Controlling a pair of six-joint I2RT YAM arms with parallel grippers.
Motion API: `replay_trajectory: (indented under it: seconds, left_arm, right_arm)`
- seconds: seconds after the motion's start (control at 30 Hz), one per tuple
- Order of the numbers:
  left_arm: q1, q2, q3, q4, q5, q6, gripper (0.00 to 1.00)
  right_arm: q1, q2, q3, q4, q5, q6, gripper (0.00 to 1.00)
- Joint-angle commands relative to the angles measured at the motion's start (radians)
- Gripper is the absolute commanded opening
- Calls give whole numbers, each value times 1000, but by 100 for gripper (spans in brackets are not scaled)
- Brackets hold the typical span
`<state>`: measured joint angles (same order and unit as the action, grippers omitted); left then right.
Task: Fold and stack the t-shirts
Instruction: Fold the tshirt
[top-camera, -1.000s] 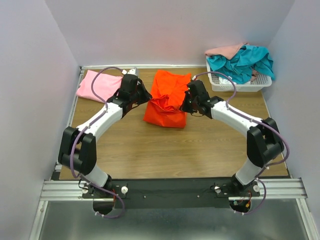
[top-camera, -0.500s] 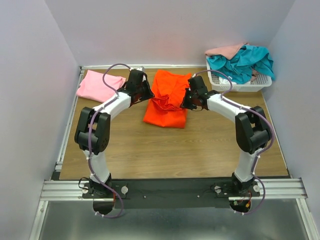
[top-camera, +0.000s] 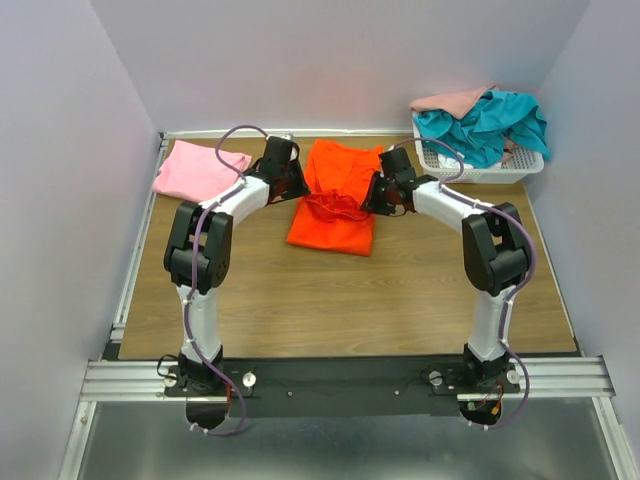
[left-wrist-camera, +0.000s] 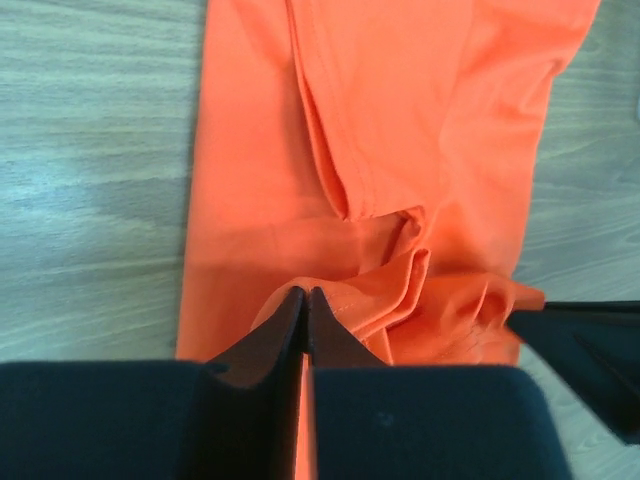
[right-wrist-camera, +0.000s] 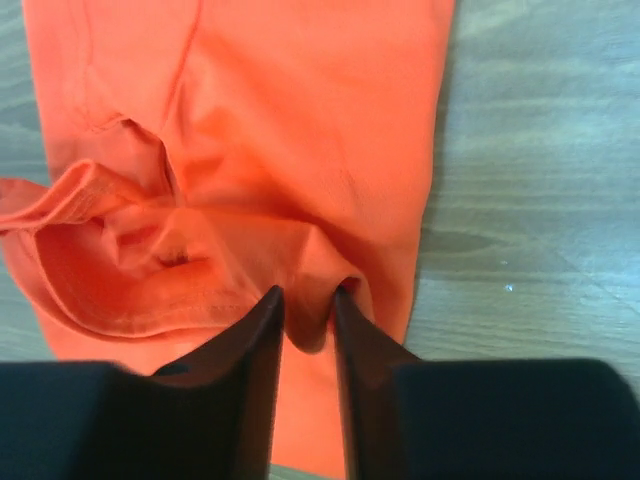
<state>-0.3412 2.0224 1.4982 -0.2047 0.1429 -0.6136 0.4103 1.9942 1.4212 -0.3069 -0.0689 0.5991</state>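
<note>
The bright orange t-shirt (top-camera: 335, 215) lies half folded at the back middle of the table. My left gripper (top-camera: 297, 190) is at its left side, shut on a raised fold of orange cloth (left-wrist-camera: 400, 120) in the left wrist view (left-wrist-camera: 305, 292). My right gripper (top-camera: 368, 205) is at its right side; in the right wrist view its jaws (right-wrist-camera: 308, 292) stand narrowly apart with a bunch of the orange cloth (right-wrist-camera: 300, 130) pinched between them. The light pink t-shirt (top-camera: 195, 170) lies folded at the back left. The teal t-shirt (top-camera: 490, 125) and the peach-pink t-shirt (top-camera: 455, 100) are heaped in the basket.
A white mesh basket (top-camera: 480, 172) stands at the back right corner. Grey walls close in the table on the left, back and right. Bare wood (top-camera: 340, 300) lies between the orange shirt and the arm bases.
Both grippers have moved down toward the table, lowering the orange shirt's fold. The arms are now stretched further out.
</note>
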Motion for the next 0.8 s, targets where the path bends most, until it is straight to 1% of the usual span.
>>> replay_trajectory:
  seconds: [0.0,0.03,0.07,0.1,0.13,0.17,0.2,0.23,0.27,0.4,0.47,0.5,0.53,0.67,0.7,0.77]
  left_arm:
    - [8,-10,23,-32,-20,14,36]
    - [8,-30,22,-29,-19,14,56]
    - [8,-40,19,-27,-20,15,67]
    - [8,-53,14,-25,-23,17,75]
    - [8,-83,-2,-19,-25,18,96]
    - [8,-100,-12,-18,-25,18,98]
    - [8,-117,-22,-15,-34,18,98]
    - [8,-154,-51,-13,-37,15,98]
    - [8,-174,-67,-9,-42,14,98]
    - [8,-283,-182,24,-49,3,98]
    - [8,-350,-294,33,-78,-9,98]
    - [8,-372,-294,33,-92,-14,98]
    - [8,-393,-350,34,-101,-17,98]
    - [11,-508,-470,31,-134,-43,98]
    - [11,-528,-508,30,-164,-54,98]
    - [13,-571,-545,30,-180,-64,98]
  right_arm:
    - [-5,-3,53,-1,-34,-44,45]
    - [-5,-9,54,-3,-51,-53,49]
    - [-5,-18,53,-3,-60,-62,50]
    - [-5,-32,50,-3,-68,-74,52]
    - [-5,-58,35,-3,-77,-88,60]
    - [-5,-77,25,0,-83,-93,66]
    - [-5,-93,15,-3,-91,-100,83]
    - [-5,-127,-14,0,-103,-104,94]
    - [-4,-142,-27,0,-136,-105,100]
    - [28,-190,-80,9,-203,-124,100]
    - [71,-187,-90,14,-241,-143,100]
    - [87,-181,-90,18,-250,-144,100]
    - [100,-173,-85,22,-258,-142,100]
    - [160,-75,-16,40,-307,-130,100]
    - [165,-24,26,42,-316,-125,100]
    - [168,24,74,45,-334,-116,100]
